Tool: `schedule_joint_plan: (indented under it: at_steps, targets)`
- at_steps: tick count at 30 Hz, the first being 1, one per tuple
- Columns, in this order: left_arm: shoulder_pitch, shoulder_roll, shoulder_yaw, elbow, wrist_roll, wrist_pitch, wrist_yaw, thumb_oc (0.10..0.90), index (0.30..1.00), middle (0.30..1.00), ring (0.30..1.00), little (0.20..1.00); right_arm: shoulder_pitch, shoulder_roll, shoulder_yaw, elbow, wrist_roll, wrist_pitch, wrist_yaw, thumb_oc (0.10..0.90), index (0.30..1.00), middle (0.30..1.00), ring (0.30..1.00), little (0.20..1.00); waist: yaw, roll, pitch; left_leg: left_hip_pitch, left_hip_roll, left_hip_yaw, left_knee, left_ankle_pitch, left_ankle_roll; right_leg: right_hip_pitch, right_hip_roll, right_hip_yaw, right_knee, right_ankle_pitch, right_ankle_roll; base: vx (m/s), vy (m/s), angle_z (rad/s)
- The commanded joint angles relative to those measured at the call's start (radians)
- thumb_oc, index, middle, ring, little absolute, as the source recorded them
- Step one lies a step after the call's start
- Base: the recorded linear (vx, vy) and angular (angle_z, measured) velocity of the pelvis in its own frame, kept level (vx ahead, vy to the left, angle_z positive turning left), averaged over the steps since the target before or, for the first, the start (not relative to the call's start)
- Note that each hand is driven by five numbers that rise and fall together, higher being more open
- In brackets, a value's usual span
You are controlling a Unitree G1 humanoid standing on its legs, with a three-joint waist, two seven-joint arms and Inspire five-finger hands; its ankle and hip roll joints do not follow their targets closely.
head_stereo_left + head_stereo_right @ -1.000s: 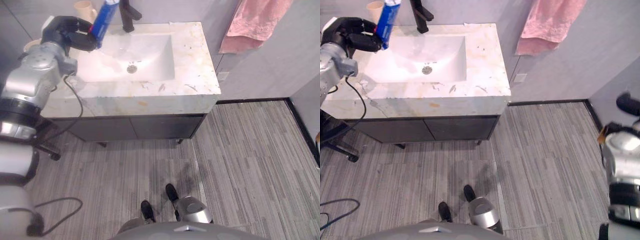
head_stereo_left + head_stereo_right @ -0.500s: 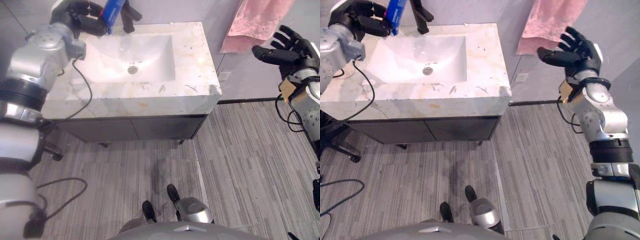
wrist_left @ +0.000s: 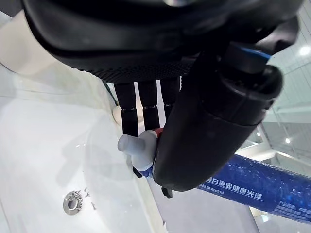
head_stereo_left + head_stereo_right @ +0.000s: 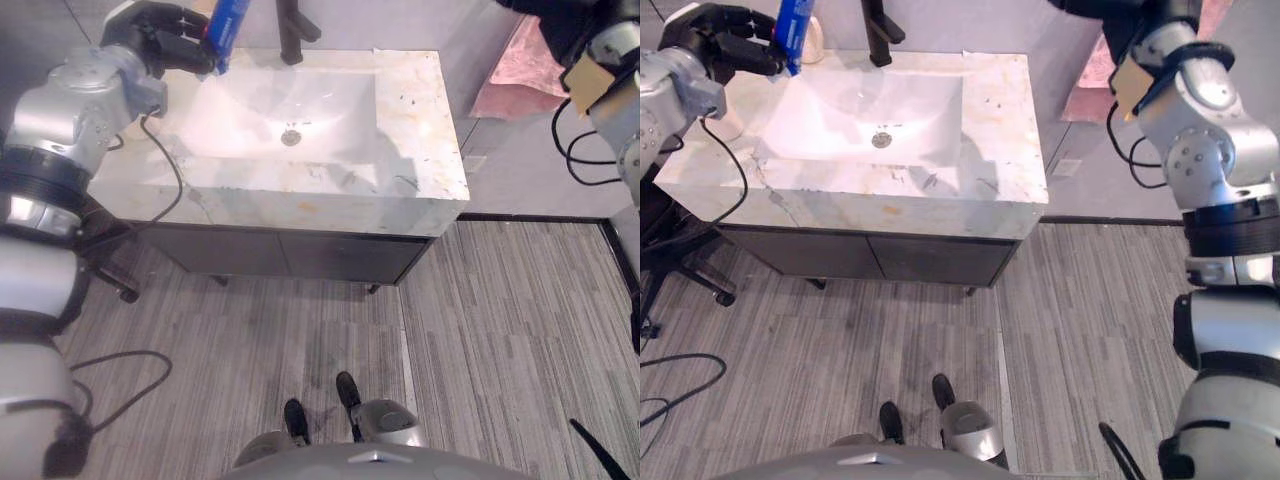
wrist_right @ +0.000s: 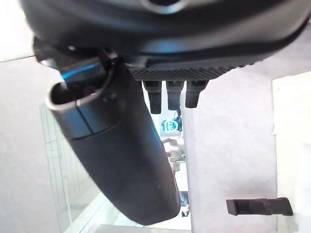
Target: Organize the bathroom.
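Observation:
My left hand (image 4: pixel 160 45) is at the back left corner of the marble counter (image 4: pixel 420 130), shut on a blue toothpaste tube (image 4: pixel 226 30). The tube stands nearly upright, and its white cap (image 3: pixel 136 148) points down beside the curled fingers (image 3: pixel 145 114). A beige cup (image 4: pixel 814 40) stands just behind the tube by the wall. My right hand (image 5: pixel 121 145) is raised high at the back right, in front of the wall above the counter. Its fingers (image 5: pixel 167 97) are straight and hold nothing.
A white basin (image 4: pixel 270 110) with a drain (image 4: pixel 291 137) is sunk into the counter, with a black faucet (image 4: pixel 291 30) behind it. A pink towel (image 4: pixel 520 75) hangs on the wall to the right. A dark cabinet (image 4: pixel 300 255) stands on grey plank flooring.
My right arm has risen from the right edge of the view to the top right. The left hand still holds the tube by the cup. The camera has shifted.

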Motion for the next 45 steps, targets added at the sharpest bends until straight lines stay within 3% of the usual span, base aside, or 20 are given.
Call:
schedule_joint_plan:
  at_steps: [1,13,22,45]
  targets:
    - [-0.220,0.005,-0.050,0.033,-0.043,-0.149,0.002,0.400,0.300,0.300,0.300,0.300,-0.093,-0.045,0.004,0.054,0.070,-0.112,0.013,0.800,0.900,0.900,0.900,0.900,0.030,-0.016,-0.194,0.017,-0.003,0.007,-0.001,-0.075,0.000,0.034,0.003,-0.076,-0.004,-0.088,0.083,0.02,-0.015,0.04]
    - [-0.225,-0.061,-0.054,-0.007,-0.083,-0.199,0.033,0.400,0.300,0.300,0.300,0.300,-0.103,0.139,0.053,0.096,0.257,-0.020,0.002,0.800,0.900,0.900,0.900,0.900,0.064,-0.017,-0.220,0.018,0.001,-0.007,-0.001,-0.070,-0.003,0.048,-0.002,-0.103,-0.009,-0.093,0.080,0.01,0.000,0.00]
    - [-0.214,-0.124,-0.070,-0.010,-0.083,-0.199,0.033,0.400,0.300,0.300,0.300,0.300,-0.145,0.259,0.122,0.155,0.228,-0.040,0.017,0.800,0.900,0.900,0.900,0.900,0.087,-0.018,-0.232,0.017,0.005,-0.017,-0.001,-0.053,-0.006,0.055,-0.002,-0.119,-0.010,-0.089,0.077,0.00,-0.009,0.05]
    - [-0.169,-0.180,-0.071,0.032,-0.084,-0.106,-0.044,0.400,0.300,0.300,0.300,0.300,-0.198,0.327,0.147,0.202,0.173,-0.082,0.065,0.800,0.900,0.900,0.900,0.900,0.096,-0.013,-0.233,0.034,0.008,-0.033,-0.001,-0.049,-0.003,0.075,0.000,-0.120,-0.010,-0.094,0.077,0.00,-0.001,0.00]
